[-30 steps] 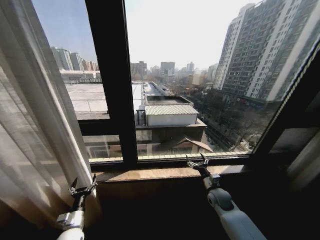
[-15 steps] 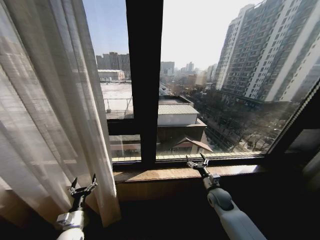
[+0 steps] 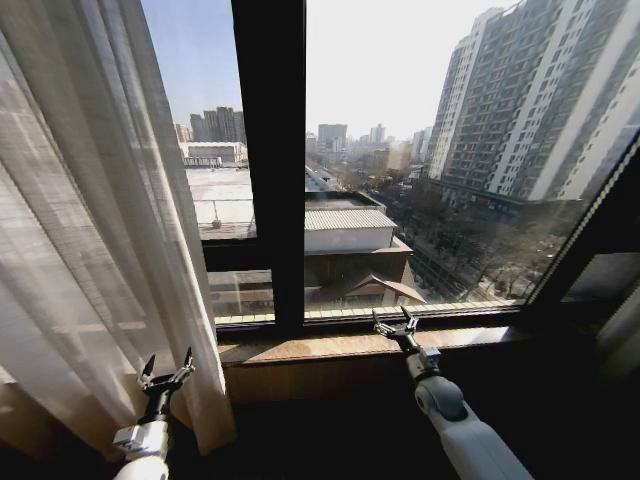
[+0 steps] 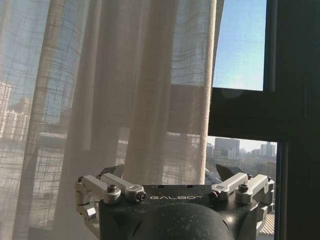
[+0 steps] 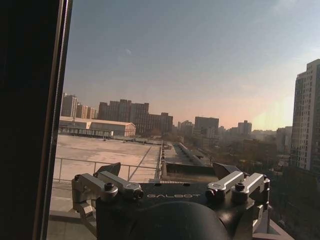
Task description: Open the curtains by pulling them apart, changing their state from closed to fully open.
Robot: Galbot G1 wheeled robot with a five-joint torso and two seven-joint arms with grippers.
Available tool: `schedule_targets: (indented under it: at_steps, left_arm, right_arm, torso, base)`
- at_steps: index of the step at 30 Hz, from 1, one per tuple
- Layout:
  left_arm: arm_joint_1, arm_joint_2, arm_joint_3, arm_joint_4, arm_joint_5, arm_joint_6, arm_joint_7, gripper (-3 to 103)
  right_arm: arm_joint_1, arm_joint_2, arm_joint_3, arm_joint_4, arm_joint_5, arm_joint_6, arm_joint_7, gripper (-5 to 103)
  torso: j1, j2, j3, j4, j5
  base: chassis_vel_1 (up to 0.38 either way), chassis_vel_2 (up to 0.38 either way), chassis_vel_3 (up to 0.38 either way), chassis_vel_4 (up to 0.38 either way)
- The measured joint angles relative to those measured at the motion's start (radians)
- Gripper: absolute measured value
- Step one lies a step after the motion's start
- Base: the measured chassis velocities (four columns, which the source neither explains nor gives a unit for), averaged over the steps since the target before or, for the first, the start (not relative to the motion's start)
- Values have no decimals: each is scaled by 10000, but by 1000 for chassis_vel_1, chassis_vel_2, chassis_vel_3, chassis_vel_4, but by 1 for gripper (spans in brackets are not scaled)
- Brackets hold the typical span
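The left curtain (image 3: 90, 230), sheer white and pleated, hangs across the left third of the window, its edge near the dark centre post (image 3: 268, 160). My left gripper (image 3: 168, 362) is open low in front of the curtain's hem, with nothing between its fingers. In the left wrist view the curtain (image 4: 125, 90) hangs just ahead of the open left gripper (image 4: 170, 172). My right gripper (image 3: 392, 320) is open over the window sill (image 3: 330, 347), facing bare glass. In the right wrist view the right gripper (image 5: 166, 170) is open towards the city outside. A pale strip of curtain (image 3: 626, 335) shows at the far right edge.
The wooden sill runs below the glass, with a dark wall under it. A slanted dark frame bar (image 3: 585, 230) closes the window on the right. The dark frame post (image 5: 25, 120) stands close beside the right gripper.
The whole head view has swung sideways and partly back, so the camera moved. Both arms keep the same pose and both grippers stay open.
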Motion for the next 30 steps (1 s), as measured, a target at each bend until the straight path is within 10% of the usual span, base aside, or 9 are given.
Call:
schedule_targets:
  at_steps: [30]
  left_arm:
    - [0,0,0,0,0,0,7,100]
  right_arm:
    - [0,0,0,-1,0,0,0,100]
  torso:
    - [0,1,-1,-1,0]
  base:
    - [-14,-13,13,14]
